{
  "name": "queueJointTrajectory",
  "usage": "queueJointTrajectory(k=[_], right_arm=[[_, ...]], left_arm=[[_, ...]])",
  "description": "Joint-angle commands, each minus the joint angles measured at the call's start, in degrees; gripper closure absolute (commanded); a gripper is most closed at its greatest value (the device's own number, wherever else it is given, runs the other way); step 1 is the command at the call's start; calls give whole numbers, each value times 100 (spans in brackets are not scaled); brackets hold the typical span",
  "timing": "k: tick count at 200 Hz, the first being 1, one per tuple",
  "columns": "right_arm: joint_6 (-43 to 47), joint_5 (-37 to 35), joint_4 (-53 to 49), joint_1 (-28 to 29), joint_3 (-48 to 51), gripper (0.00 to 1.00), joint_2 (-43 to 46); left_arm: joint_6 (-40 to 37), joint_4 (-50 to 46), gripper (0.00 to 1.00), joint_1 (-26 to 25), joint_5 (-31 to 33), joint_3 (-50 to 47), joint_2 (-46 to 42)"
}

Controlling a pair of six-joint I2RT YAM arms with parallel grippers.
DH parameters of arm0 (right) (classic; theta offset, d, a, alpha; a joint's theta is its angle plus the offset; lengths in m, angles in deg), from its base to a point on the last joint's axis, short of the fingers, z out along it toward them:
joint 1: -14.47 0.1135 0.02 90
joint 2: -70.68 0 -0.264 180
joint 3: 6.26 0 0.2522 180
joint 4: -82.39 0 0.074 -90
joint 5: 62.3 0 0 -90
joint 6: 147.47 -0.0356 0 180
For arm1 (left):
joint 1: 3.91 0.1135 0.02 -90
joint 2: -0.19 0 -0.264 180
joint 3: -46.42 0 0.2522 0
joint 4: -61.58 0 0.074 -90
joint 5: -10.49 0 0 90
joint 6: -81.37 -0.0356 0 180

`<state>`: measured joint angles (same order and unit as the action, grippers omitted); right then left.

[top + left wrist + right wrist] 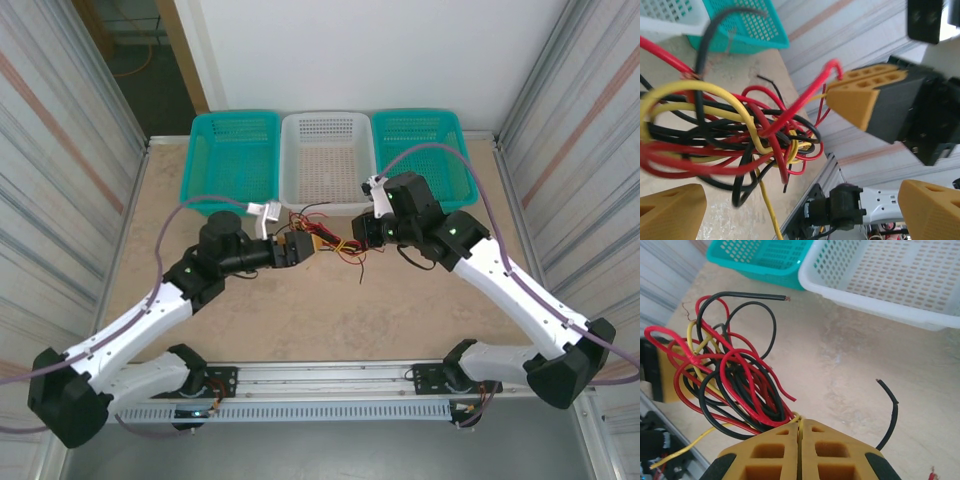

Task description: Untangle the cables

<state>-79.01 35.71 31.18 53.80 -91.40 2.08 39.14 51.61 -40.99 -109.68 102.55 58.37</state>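
Fingers first: on the right gripper (800, 427) both orange pads are pressed flat together, and a yellow strand comes out of the seam between them, with red and black strands running in to the same spot. I read that as a clamp on the cables (735, 375). On the left gripper (800, 200) the two orange fingers (670, 210) stand wide apart at the bottom corners of its wrist view, and I see nothing gripped between them.

From overhead, the cables are one knot of red, black and yellow loops at mid-table, directly between the two grippers. From the left wrist, the knot spreads out just ahead of the open fingers. One red strand and a thin yellow one run up to the tip of the right gripper. The bundle is lifted off the table.

A loose black wire (892, 415) end sticks out to the right of the shut fingers, from the held bundle.

Beyond the cables, along the far edge, a white basket (328, 150) sits between the left teal basket (235, 155) and the right teal basket (425, 140), all three side by side.
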Motion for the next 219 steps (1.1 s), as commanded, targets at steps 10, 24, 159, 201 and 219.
queueJointTrajectory(k=[10,24,159,201,219], right_arm=[[-243,438,410,-34,-56,100,309],[-284,484,473,-33,-10,100,364],[-746,1078,1284,134,351,100,213],[-746,972,1293,110,462,100,249],[-772,996,1293,49,475,100,251]], left_arm=[[224,500,1,-28,521,-51,98],[349,541,1,-27,671,-80,139],[1611,2243,3,68,452,-619,615],[1859,2400,33,355,175,-651,587],[1761,2218,50,377,94,-635,530]])
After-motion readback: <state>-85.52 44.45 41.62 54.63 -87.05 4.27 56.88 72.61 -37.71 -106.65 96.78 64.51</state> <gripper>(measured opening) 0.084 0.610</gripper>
